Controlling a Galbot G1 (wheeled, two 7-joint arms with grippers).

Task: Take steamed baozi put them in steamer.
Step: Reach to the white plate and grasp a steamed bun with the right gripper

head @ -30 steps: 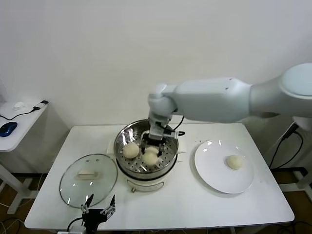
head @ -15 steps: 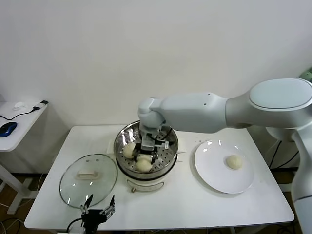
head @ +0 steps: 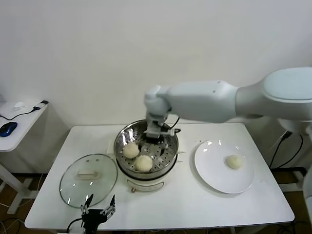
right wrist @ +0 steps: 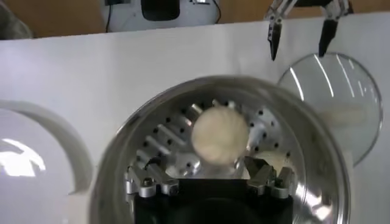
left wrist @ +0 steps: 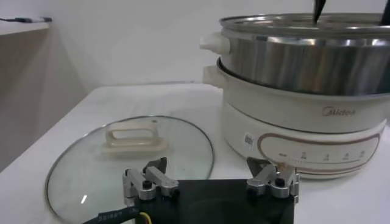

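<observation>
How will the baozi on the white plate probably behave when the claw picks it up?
The baozi looks like soft dough, so it would probably dent under a tight squeeze. Being round, it may roll on the smooth plate if nudged. It seems light for its size.

My left pincer (left wrist: 211, 182) hangs open above the surface (left wrist: 122, 100), glass lid (left wrist: 131, 158) below, steamer (left wrist: 304, 55) beyond.

Right gripper (head: 152, 138) raised from the steamer (head: 168, 153) floor toward its back rim, jaws now spread, third baozi (head: 144, 163) released and left lying free beside another bun (head: 130, 150)
</observation>
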